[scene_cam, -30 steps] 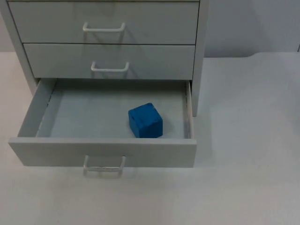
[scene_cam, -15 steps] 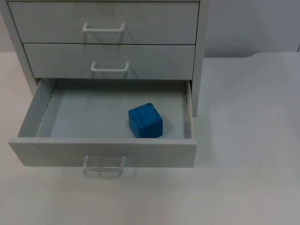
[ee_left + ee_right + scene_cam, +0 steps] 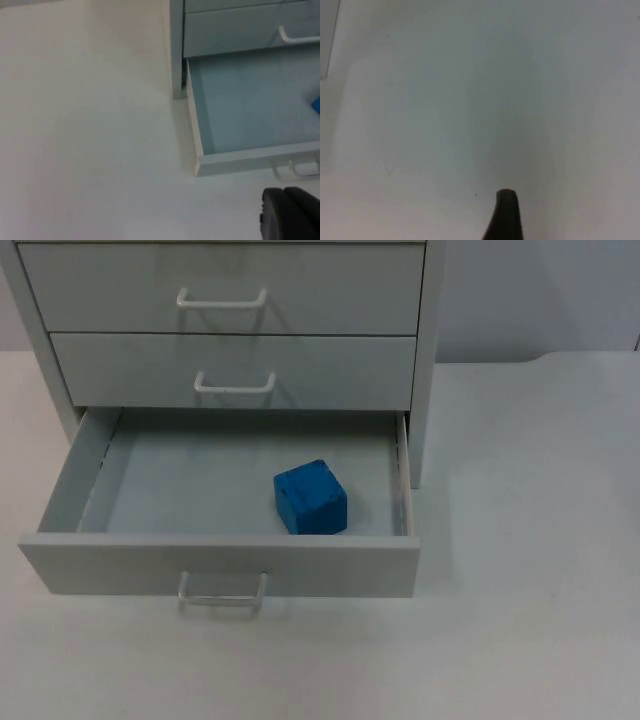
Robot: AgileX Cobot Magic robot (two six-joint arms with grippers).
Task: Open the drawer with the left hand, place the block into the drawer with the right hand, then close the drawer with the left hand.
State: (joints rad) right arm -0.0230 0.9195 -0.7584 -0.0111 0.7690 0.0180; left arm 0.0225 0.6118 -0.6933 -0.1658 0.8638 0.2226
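Starting at the left, the left gripper (image 3: pixel 290 212) hovers over bare white table (image 3: pixel 520 640), off to the left of the cabinet (image 3: pixel 425 360) and a little forward of the open drawer's front left corner. Both dark fingertips of it can be made out, closed together, and nothing appears to be in its hold. The bottom drawer (image 3: pixel 220 565) stands pulled well out of the cabinet, its front panel square to the cabinet face. Its handle (image 3: pixel 222 595), a pale bar, sits at the middle of that front panel. Inside the drawer, right of centre and close behind the front panel, rests the blue block (image 3: pixel 311 498), flat on the drawer floor and touching no wall. The two upper drawers are shut. Right of the cabinet, the right gripper (image 3: pixel 505 212) hangs over table, well away from the drawer; only a single fingertip shows, so its opening cannot be told, and it seems to carry nothing.

Judging by this, only the closing remains. The drawer looks stiff, light and smooth-running; a push at the middle of the front panel, at or beside the handle, should keep it from skewing. The block looks rigid and may slide a little if the drawer is shoved hard.
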